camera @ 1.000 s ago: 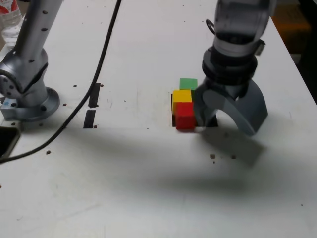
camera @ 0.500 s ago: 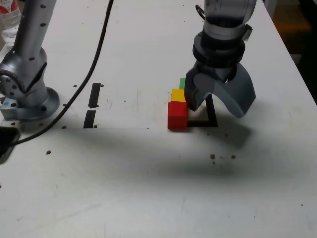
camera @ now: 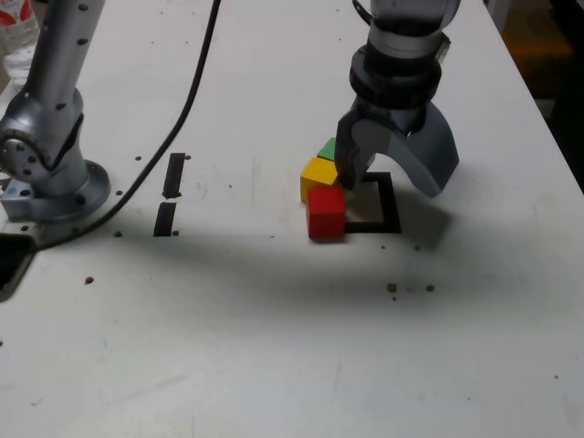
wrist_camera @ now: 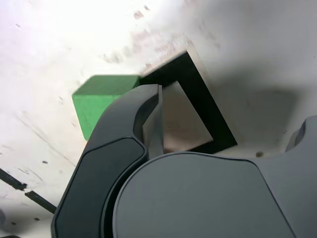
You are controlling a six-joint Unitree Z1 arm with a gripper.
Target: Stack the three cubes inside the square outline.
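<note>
Exterior view: pincer [camera: 388,178] spread wide, empty, low over the square outline [camera: 391,205]; red cube [camera: 326,213], yellow cube [camera: 319,175], green cube [camera: 328,149] clustered unstacked at its left edge on the tabletop [camera: 274,319].
Wrist view: green cube [wrist_camera: 96,101] beside the outline's corner [wrist_camera: 198,94] (others hidden).
Handling: likely light, rigid; grip opposite flat faces.

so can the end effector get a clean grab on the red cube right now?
Probably yes. The red cube has three sides free; only the yellow cube touches behind. The open end effector hangs close beside it, over the square outline.
</note>
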